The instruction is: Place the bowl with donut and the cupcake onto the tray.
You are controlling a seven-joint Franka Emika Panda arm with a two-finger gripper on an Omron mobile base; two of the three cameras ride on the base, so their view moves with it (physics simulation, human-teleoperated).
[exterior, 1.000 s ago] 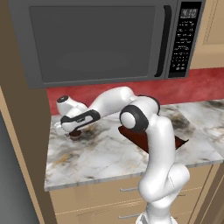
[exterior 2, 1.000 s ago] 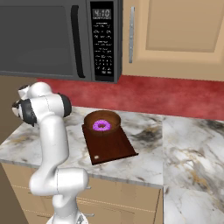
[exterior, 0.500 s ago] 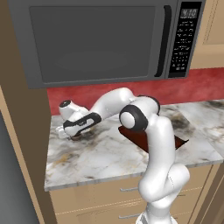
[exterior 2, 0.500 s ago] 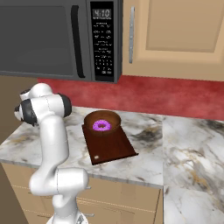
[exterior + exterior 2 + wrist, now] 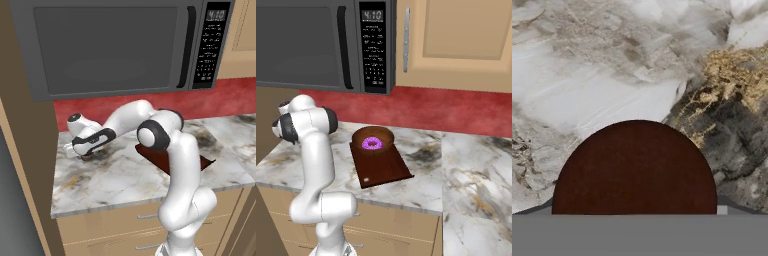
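Marble counter (image 5: 125, 175), arm stretched low leftward, pincer (image 5: 88, 154) over cupcake (image 5: 635, 167), grip state unclear

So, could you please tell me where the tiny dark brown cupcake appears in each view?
Left base view: tiny dark brown cupcake under the hand, left on the marble counter.
Right base view: hidden behind the arm.
Hand view: bottom centre, large and close.
Shared landmark: the marble counter.
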